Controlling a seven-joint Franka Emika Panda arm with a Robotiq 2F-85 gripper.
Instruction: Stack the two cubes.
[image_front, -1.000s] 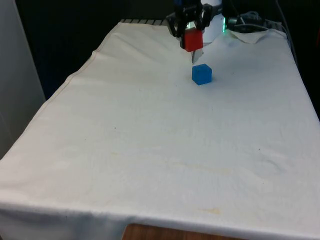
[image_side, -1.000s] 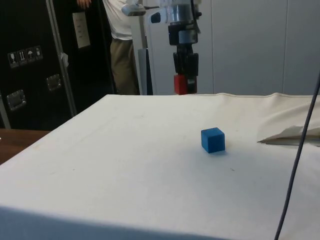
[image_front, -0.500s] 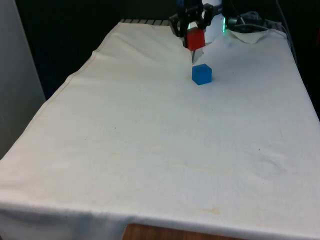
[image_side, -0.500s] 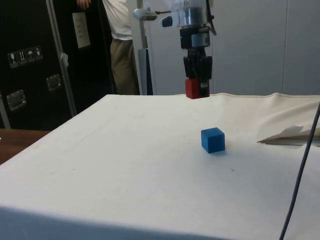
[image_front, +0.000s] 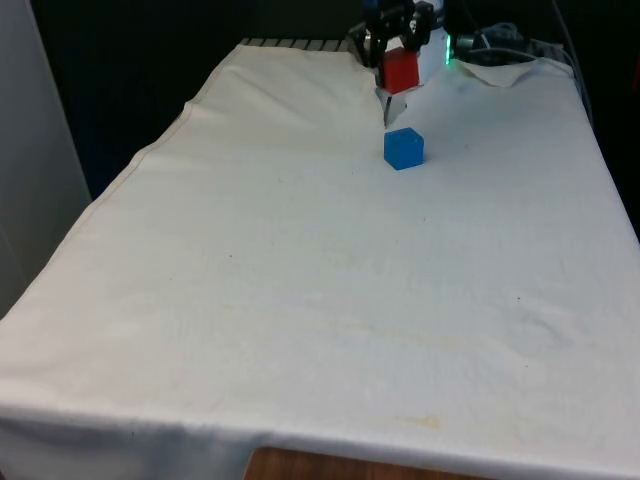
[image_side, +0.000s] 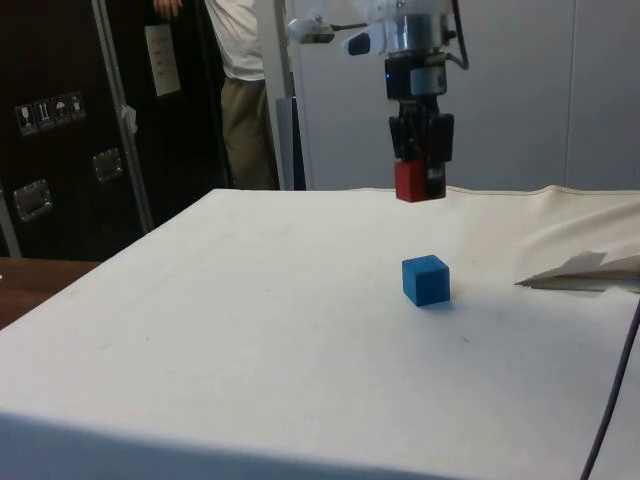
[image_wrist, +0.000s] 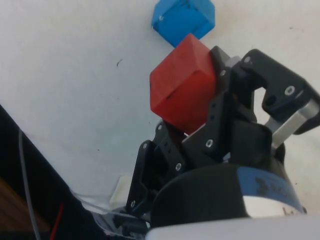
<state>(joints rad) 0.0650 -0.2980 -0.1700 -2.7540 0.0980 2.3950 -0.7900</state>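
Got end effector (image_side: 421, 183) clamped tight on red cube (image_side: 411, 182), fingers (image_wrist: 220, 107) pressed on two opposite faces, cube hanging in air clear of surface (image_side: 260, 320). Blue cube (image_side: 426, 279) sits on white cloth below, near but not touching. Person (image_side: 245, 90) standing behind surface in side view.

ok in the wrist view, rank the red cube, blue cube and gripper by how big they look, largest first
1. gripper
2. red cube, held in the gripper
3. blue cube, lying on the cloth

The red cube sits nearer the camera, so the two cubes may really be alike in size.
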